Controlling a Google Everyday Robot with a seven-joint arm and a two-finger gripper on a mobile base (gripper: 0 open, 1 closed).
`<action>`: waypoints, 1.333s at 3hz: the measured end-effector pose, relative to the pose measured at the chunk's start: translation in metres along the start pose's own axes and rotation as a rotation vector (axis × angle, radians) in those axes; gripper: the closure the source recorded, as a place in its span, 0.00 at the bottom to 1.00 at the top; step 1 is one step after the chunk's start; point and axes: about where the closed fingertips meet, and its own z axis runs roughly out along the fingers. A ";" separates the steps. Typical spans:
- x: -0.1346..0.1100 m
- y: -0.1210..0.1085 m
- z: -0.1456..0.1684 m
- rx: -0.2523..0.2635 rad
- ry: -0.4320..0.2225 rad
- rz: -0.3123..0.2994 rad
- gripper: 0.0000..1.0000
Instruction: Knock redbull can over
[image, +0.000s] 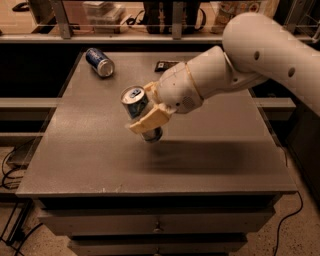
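Note:
The redbull can (136, 103), slim and silver-blue with a silver top, sits between the fingers of my gripper (148, 106) near the middle of the grey table (90, 150). The can leans with its top toward the left. One pale finger (150, 120) crosses its front, and the other is behind it. Its lower end (153, 134) shows under the front finger, just above its shadow. The base is just clear of the table. The white arm reaches in from the upper right.
A shorter dark-blue soda can (100, 61) lies on its side at the table's back left. A flat black object (166, 65) lies at the back centre. A shelf with clutter runs behind the table. Cables hang at the lower left.

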 end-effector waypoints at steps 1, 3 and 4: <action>0.005 -0.018 -0.013 0.003 0.197 -0.070 1.00; 0.033 -0.034 0.000 -0.053 0.551 -0.221 0.58; 0.051 -0.028 0.016 -0.134 0.666 -0.265 0.35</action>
